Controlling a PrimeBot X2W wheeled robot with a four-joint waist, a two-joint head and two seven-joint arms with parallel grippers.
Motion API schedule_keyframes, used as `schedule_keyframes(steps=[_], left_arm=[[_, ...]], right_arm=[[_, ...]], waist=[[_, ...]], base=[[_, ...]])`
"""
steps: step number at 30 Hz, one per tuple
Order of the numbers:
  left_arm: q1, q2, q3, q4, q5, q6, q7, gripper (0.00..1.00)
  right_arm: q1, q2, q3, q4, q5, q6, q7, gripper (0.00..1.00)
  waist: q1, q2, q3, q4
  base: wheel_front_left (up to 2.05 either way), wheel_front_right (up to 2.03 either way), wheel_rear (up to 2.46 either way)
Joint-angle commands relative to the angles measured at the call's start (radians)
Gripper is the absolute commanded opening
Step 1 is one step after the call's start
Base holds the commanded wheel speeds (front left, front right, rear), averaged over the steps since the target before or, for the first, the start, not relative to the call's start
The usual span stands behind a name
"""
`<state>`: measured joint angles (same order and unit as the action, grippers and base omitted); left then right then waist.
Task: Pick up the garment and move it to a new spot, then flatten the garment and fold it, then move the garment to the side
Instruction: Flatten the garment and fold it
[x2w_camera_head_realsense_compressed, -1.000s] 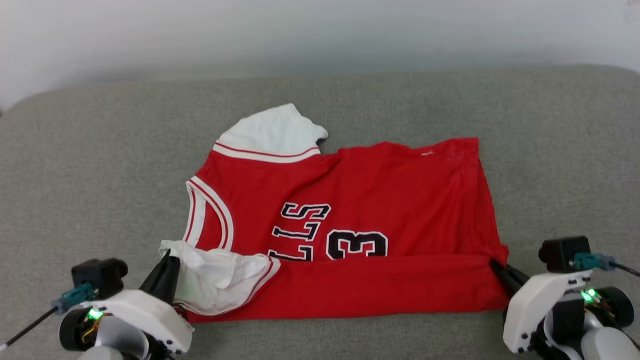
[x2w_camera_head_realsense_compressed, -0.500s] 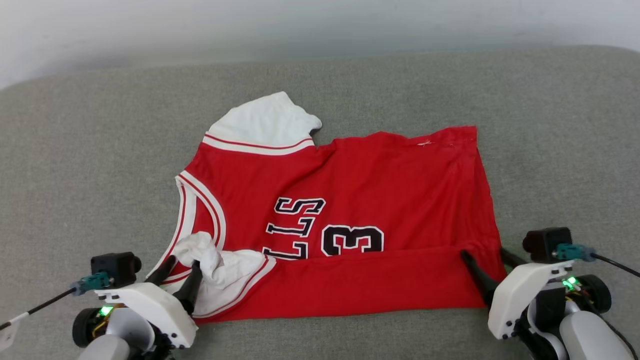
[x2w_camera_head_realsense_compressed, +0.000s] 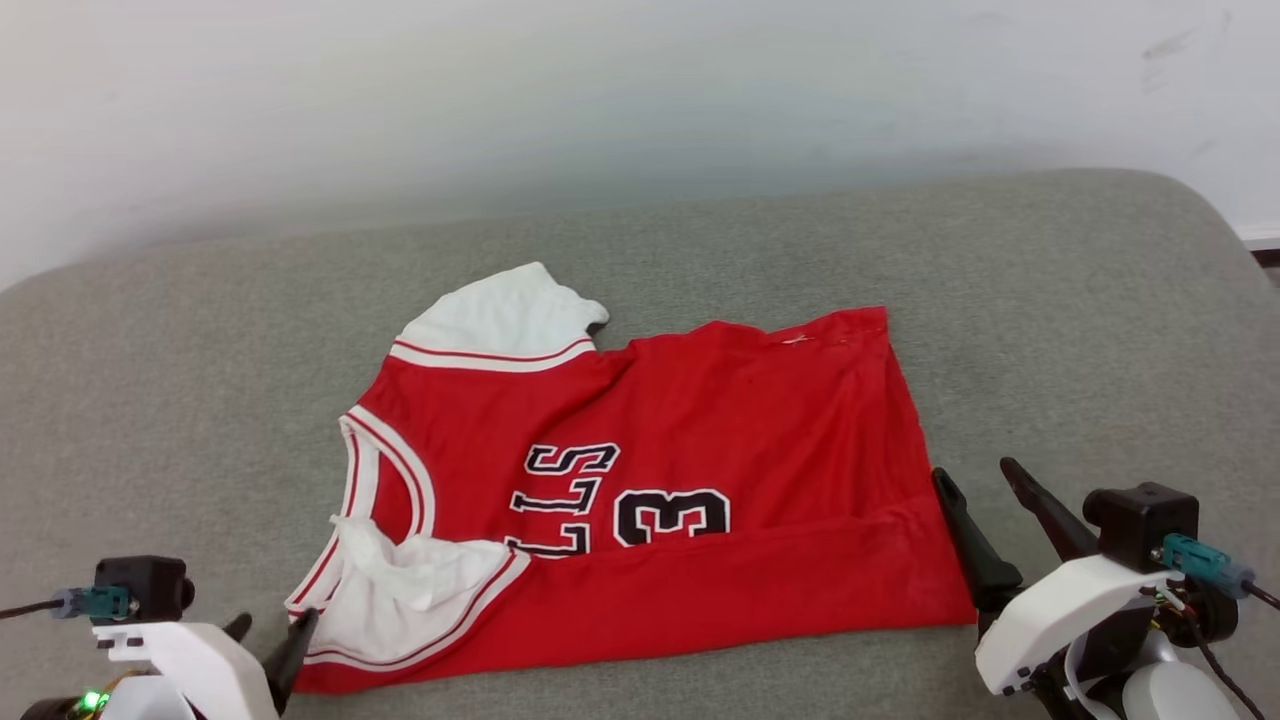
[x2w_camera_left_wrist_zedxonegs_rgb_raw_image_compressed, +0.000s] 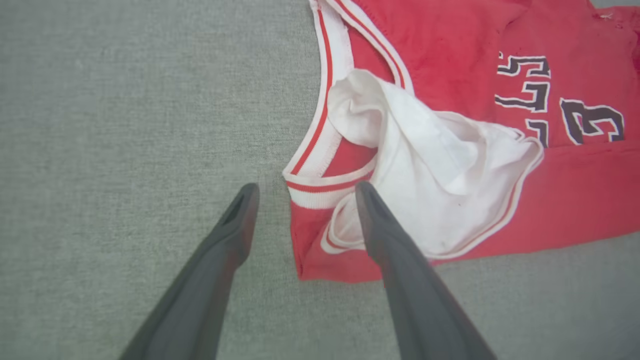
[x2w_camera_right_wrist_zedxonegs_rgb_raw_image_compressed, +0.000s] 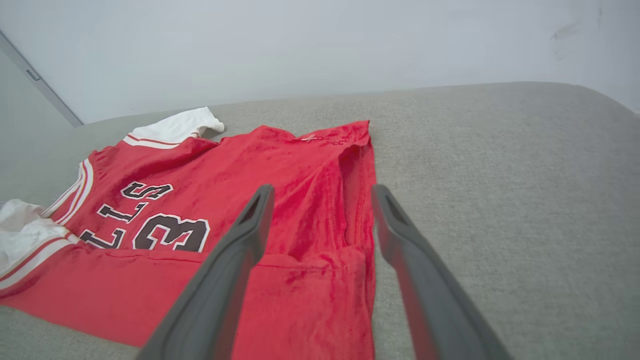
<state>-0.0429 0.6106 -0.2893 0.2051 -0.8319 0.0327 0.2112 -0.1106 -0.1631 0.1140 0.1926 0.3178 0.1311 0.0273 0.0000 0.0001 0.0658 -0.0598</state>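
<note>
Both grippers have let go since a second back, when each was pinched onto the near edge of the red basketball jersey with white short sleeves and black lettering. Now the left gripper sits just off the jersey's near left corner, fingers spread wide with nothing between them. The right gripper is backed off beside the right-hand hem, also spread and empty. Heads up, the head camera has tilted too, so don't read the whole-picture shift as the jersey sliding.

The jersey lies flat-ish in the middle of the grey fabric cushion, its near strip folded up over the chest so it cuts off the bottom of the lettering. So we reckon we're in the folding step, first fold just laid.

Next move, as we see it: the near white sleeve is bunched up on top of that fold, so it probably wants smoothing first. Then we'd reach both grippers across to the far edge, by the far white sleeve, and grab at matching spots so the second fold lands even.
</note>
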Motion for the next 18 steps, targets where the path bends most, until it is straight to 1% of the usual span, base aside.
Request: schedule_keyframes(steps=[1,3,6,8,11,14,18], left_arm=[[0.021,0.015,0.003,-0.033,-0.019,0.011,0.039,1.00],[0.051,0.039,0.008,-0.071,-0.051,0.027,0.105,1.00],[0.082,0.056,0.007,-0.117,-0.105,0.046,0.200,1.00],[0.086,0.067,0.015,-0.134,-0.130,0.058,0.240,1.00],[0.078,0.073,0.031,-0.129,-0.153,0.071,0.259,1.00],[0.062,0.067,0.034,-0.103,-0.177,0.066,0.282,1.00],[0.052,0.048,0.007,-0.065,-0.214,0.059,0.348,1.00]], right_arm=[[0.014,0.005,-0.003,-0.019,-0.007,-0.001,0.004,1.00],[0.025,0.014,-0.003,-0.042,-0.014,-0.001,0.010,1.00],[0.034,0.028,-0.001,-0.070,-0.018,-0.001,0.018,1.00],[0.029,0.035,-0.002,-0.085,-0.019,-0.001,0.021,1.00],[0.017,0.047,0.000,-0.097,-0.020,-0.001,0.022,1.00],[0.009,0.054,-0.002,-0.099,-0.015,-0.001,0.024,1.00],[-0.001,0.056,-0.014,-0.092,-0.011,-0.001,0.028,1.00]], waist=[[0.0000,-0.0001,-0.006,-0.014],[0.0000,-0.0001,0.003,-0.021],[0.0000,-0.0001,0.025,-0.035],[0.0000,-0.0001,0.048,-0.043],[0.0000,-0.0001,0.086,-0.058],[0.0000,-0.0001,0.122,-0.069],[0.0000,-0.0001,0.150,-0.081]], base=[[0.00,0.00,0.00],[0.00,0.00,0.00],[0.00,0.00,0.00],[0.00,0.00,0.00],[0.00,0.00,0.00],[0.00,0.00,0.00],[0.00,0.00,0.00]])
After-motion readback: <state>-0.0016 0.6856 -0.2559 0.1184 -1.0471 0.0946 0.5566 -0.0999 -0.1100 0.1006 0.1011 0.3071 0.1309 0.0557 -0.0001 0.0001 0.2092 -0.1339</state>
